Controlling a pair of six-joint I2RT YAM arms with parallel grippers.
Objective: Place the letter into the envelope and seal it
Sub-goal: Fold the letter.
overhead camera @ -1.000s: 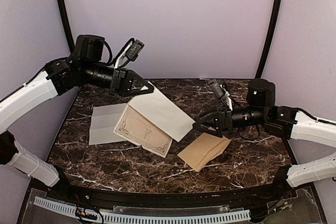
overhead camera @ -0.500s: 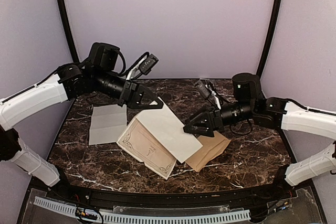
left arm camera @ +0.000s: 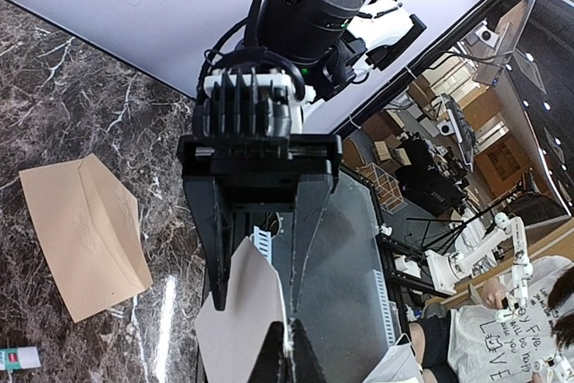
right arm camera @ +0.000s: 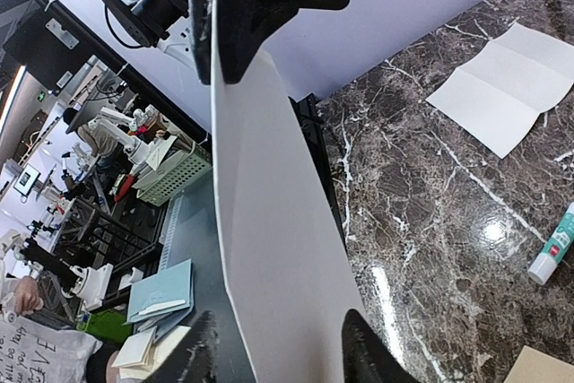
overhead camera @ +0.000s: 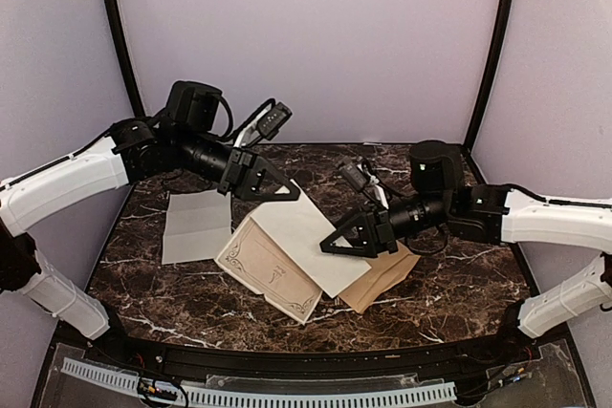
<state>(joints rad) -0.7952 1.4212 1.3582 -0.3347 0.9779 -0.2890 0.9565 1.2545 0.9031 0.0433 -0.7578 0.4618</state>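
Observation:
The letter [overhead camera: 196, 226] [right arm camera: 507, 87], a creased white sheet, lies flat on the table's left side, away from both grippers. The tan envelope [overhead camera: 387, 276] [left arm camera: 85, 235] lies right of centre, partly under a stiff white card [overhead camera: 306, 231] [right arm camera: 269, 204] with an ornate printed panel [overhead camera: 268, 274]. My left gripper [overhead camera: 285, 193] [left arm camera: 289, 349] is shut on the card's upper corner and holds it tilted above the table. At the card's right edge, above the envelope, my right gripper [overhead camera: 332, 244] [right arm camera: 278, 352] has its fingers apart with the card between them.
A glue stick [right arm camera: 553, 256] [left arm camera: 18, 359] lies on the dark marble table [overhead camera: 449, 293]. Curved black frame bars [overhead camera: 492, 45] rise at the back corners. A black rail [overhead camera: 287, 365] runs along the near edge.
My right gripper has moved left over the envelope to the card's edge and its jaws have narrowed. The left arm has shifted the card right and lower.

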